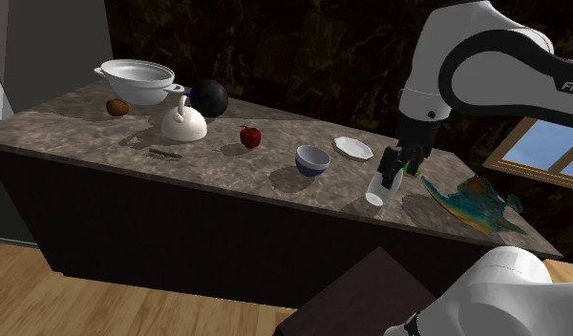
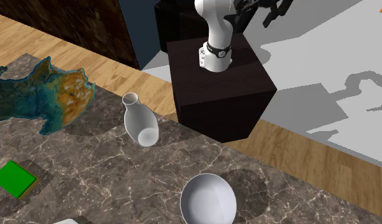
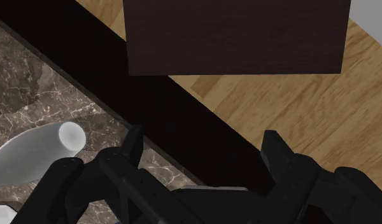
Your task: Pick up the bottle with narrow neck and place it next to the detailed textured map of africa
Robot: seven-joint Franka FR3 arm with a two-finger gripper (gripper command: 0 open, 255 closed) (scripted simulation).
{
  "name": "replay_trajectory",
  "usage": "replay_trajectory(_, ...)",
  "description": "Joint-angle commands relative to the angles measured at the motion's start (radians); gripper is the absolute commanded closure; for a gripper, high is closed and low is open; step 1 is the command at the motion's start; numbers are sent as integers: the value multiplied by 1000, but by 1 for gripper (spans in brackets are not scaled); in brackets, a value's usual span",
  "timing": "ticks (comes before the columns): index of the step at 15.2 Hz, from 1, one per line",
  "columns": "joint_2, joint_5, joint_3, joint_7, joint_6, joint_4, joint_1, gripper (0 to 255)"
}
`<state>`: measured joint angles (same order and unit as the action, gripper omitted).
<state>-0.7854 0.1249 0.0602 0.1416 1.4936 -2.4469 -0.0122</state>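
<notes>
Since black two-finger tool [image 3: 204,145] gapes wide and empty, white narrow-necked bottle [image 3: 30,156] lies outside one finger [image 3: 134,146], tilted on dark marbled counter [image 2: 88,184] near edge, close to blue-orange relief map [image 2: 43,95]. Likely grasp step: shift tool sideways over body, match tilt, close gently. Round body may roll.

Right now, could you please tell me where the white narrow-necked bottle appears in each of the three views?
Shoulder view: the bottle is right of centre, between the bowl and the map.
Second exterior view: the bottle is left of centre, beside the map.
Wrist view: the bottle is beside the open tool, outside its fingers.
Shared landmark: the dark stand.
</notes>
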Motion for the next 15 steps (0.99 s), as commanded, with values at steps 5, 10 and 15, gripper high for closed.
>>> replay_trajectory(5, 50, 60, -94, -85, 68, 8, 40, 0)
replay_trajectory(10, 143, 116, -208, -188, 156, 46, 83, 0)
replay_trajectory(15, 265, 143, -318, -293, 240, 115, 113, 0)
